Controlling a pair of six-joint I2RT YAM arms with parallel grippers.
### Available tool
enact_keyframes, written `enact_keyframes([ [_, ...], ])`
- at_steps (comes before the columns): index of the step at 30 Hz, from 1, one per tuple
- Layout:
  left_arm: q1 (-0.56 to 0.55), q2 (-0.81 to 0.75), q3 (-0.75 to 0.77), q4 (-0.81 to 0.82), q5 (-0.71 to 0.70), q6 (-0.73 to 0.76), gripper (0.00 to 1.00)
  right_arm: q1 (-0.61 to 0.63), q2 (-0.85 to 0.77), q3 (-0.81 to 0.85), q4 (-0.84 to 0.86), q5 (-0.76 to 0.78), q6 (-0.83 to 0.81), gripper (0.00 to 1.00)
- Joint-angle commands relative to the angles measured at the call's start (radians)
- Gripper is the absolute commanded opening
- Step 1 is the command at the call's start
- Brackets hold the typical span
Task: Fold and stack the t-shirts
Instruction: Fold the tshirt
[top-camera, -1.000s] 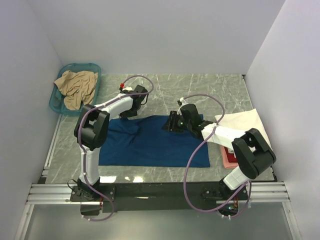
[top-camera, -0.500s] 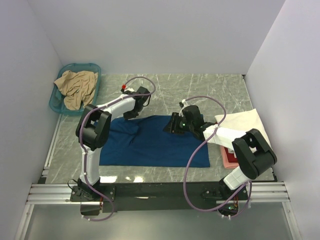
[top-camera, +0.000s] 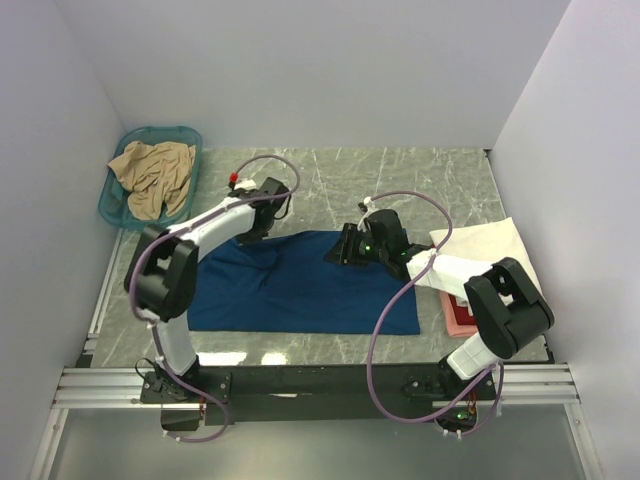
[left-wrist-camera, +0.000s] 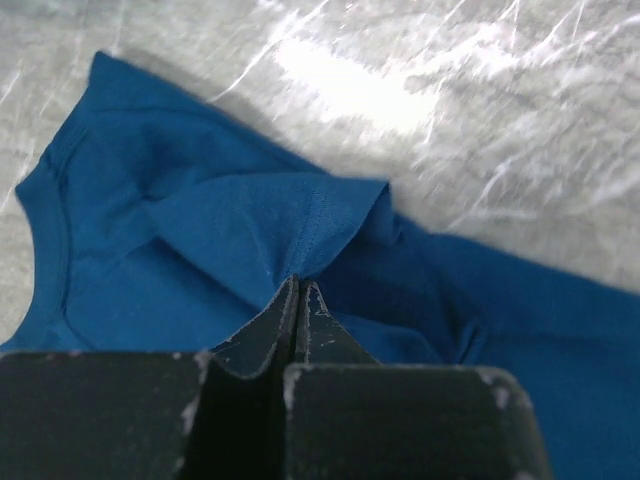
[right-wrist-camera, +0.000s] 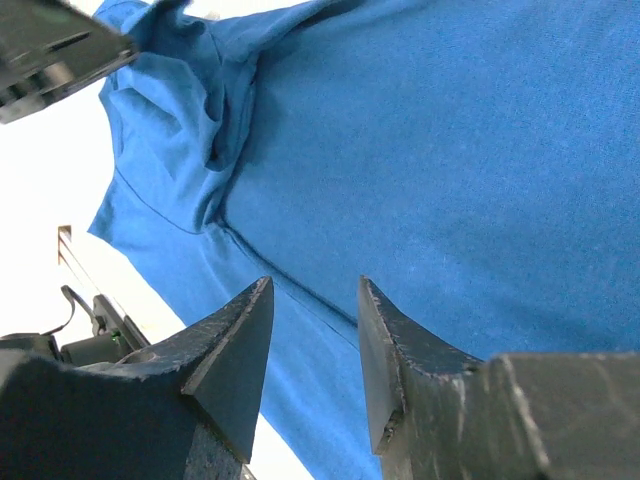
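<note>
Dark blue cloth t-shirt (top-camera: 300, 285) is lying spread on the grey marble bench (top-camera: 420, 175), the left hand (left-wrist-camera: 300, 288) pinching a raised fold near its collar with fingers pressed together, while the right hand (right-wrist-camera: 315, 290) is hovering over its far edge, fingers narrowly parted.
</note>
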Motion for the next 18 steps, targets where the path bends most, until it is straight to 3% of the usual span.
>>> enact_keyframes([
  [1,-0.004,-0.142,-0.072,0.039,0.027,-0.035,0.01,-0.008,-0.028,0.001,0.03,-0.016,0.006,0.46],
  [8,-0.005,-0.369,-0.318,0.142,0.111,-0.128,0.01,-0.008,-0.033,0.007,0.016,-0.019,-0.005,0.46],
  [12,-0.005,-0.543,-0.564,0.267,0.2,-0.199,0.01,-0.003,-0.035,0.005,0.004,-0.019,-0.016,0.46],
  [15,-0.005,-0.713,-0.727,0.384,0.246,-0.256,0.08,0.006,-0.03,0.011,-0.013,-0.013,-0.028,0.46],
  [18,-0.005,-0.814,-0.83,0.45,0.256,-0.283,0.25,0.029,-0.028,0.025,-0.028,0.005,-0.046,0.47],
])
